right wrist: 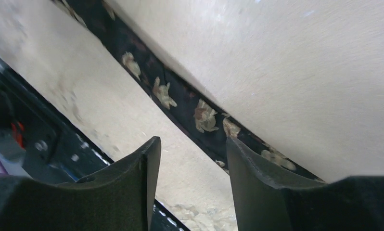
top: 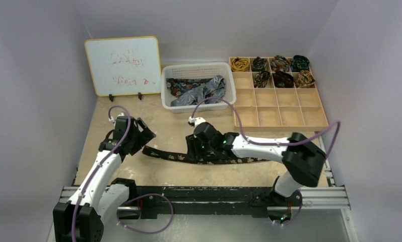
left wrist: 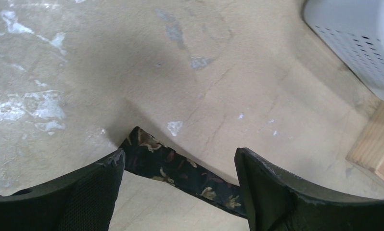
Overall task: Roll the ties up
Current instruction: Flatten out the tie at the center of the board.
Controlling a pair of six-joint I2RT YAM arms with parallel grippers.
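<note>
One dark tie point(top: 164, 154) with gold-brown flowers lies stretched flat across the near half of the table. My left gripper point(top: 144, 136) hovers over its left end, open; in the left wrist view that pointed end of the tie point(left wrist: 180, 168) lies on the table between the wide-spread jaws of the gripper point(left wrist: 179, 160). My right gripper point(top: 193, 147) is over the tie's middle. It point(right wrist: 192, 150) is open with bare table between the jaws, and the tie point(right wrist: 199, 115) runs under the right fingertip point(right wrist: 238, 154). Several rolled ties point(top: 279, 64) sit in the tray's far compartments.
A white basket point(top: 199, 67) holding loose ties point(top: 196, 91) stands at the back centre. The wooden compartment tray point(top: 279, 115) is at the back right. A whiteboard point(top: 122, 65) leans at the back left. A metal rail point(top: 214, 194) runs along the near edge.
</note>
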